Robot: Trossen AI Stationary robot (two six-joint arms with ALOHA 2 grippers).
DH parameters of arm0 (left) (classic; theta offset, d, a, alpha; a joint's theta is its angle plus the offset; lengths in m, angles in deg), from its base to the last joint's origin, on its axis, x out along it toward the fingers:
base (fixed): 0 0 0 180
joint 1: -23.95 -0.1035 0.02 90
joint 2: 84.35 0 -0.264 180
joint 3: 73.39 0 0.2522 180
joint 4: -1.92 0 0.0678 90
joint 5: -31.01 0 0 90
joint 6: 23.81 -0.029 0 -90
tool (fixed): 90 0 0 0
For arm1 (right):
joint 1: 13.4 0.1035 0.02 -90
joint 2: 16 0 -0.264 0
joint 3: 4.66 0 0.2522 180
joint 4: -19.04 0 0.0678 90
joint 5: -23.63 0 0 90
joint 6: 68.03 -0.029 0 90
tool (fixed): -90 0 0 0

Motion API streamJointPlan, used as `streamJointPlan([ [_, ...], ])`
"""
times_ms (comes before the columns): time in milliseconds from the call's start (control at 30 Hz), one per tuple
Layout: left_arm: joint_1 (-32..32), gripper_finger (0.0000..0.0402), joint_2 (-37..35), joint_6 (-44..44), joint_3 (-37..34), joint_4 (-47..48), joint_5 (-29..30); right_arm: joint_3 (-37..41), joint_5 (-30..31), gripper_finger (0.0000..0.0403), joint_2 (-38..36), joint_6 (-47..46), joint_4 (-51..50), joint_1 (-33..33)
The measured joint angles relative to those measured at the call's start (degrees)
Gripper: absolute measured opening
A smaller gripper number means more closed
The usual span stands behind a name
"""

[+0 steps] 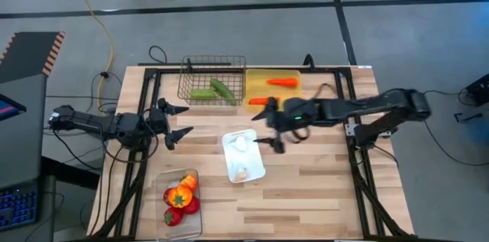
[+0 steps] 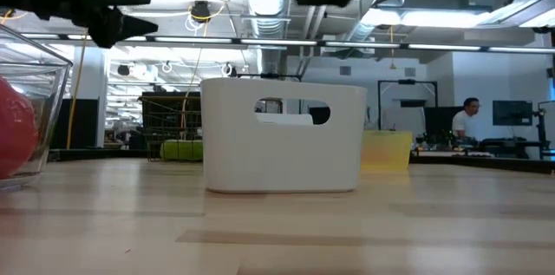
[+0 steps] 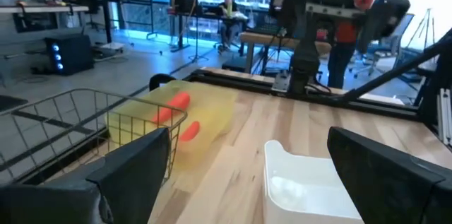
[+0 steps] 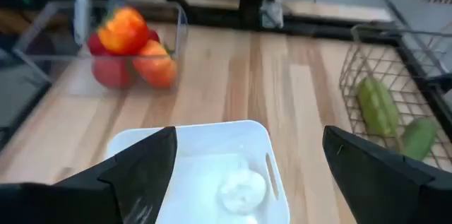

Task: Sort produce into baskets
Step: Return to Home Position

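Two green cucumbers [image 1: 214, 91] lie in the dark wire basket [image 1: 229, 62] at the far side. Two orange carrots [image 1: 281, 82] lie on the yellow tray [image 1: 292, 74] beside it. White garlic bulbs [image 1: 241, 144] lie in the white tray [image 1: 256, 167] at mid table. Red fruits and orange-red peppers [image 1: 182, 196] fill the clear tub [image 1: 162, 185] at the near left. My right gripper [image 1: 273, 130] is open and empty above the white tray's far right corner. My left gripper [image 1: 177, 122] is open and empty to the left of the white tray.
The dark frame rails [image 1: 359, 158] run along the table's left and right sides. Bare wood [image 1: 313, 188] lies to the right of the white tray. A person [image 2: 468, 119] sits in the room far behind the table.
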Motion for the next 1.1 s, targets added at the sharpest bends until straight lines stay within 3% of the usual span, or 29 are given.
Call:
streamJointPlan([
  [233, 0.0, 0.0371, -4.9, -0.1, -4.9, -2.2, -1.0, 16.9, 0.6, 0.0382, -19.3, -4.6, 5.0, -1.2],
  [500, 0.0, 0.0371, -7.9, -3.0, -8.5, -2.7, -0.7, 32.6, 13.0, 0.0382, -39.2, -8.7, 6.5, -1.4],
  [1100, 0.0, 0.0371, -16.2, -9.0, -12.2, -2.7, 2.4, 51.6, 16.1, 0.0382, -70.9, -10.3, 6.5, -1.8],
])
